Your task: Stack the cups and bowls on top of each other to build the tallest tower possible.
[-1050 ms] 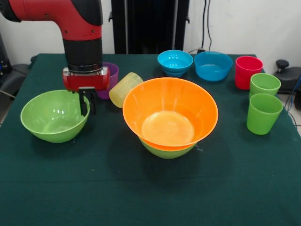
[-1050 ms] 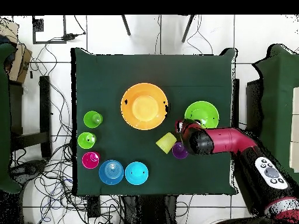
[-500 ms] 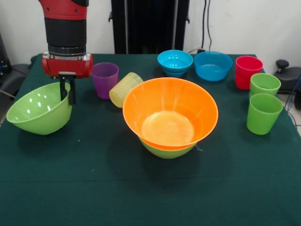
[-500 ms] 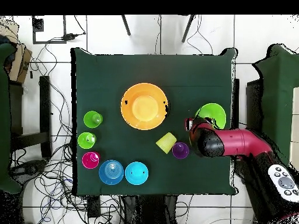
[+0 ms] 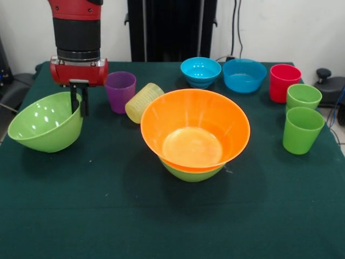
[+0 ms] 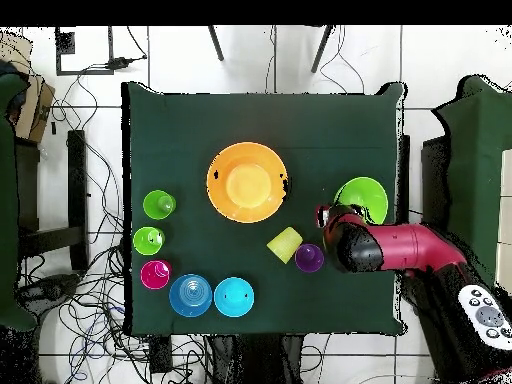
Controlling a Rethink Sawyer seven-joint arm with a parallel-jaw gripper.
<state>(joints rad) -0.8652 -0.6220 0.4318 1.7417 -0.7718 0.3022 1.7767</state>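
The large orange bowl point(image 5: 195, 132) sits nested in a lime green bowl point(image 5: 191, 171) at the middle of the green worktop point(image 5: 108, 216). At the front view's left, the gripper point(image 5: 78, 100) pinches the rim of the second lime green bowl point(image 5: 44, 122), which hangs tilted. The purple cup point(image 5: 119, 91) stands upright, the yellow cup point(image 5: 142, 102) lying beside it. Two blue bowls point(image 5: 200, 72), a red cup point(image 5: 283, 82) and two green cups point(image 5: 302, 129) stand at the right.

White tiled floor point(image 6: 300, 60) strewn with cables point(image 6: 95, 290); white wall point(image 5: 280, 27) behind.
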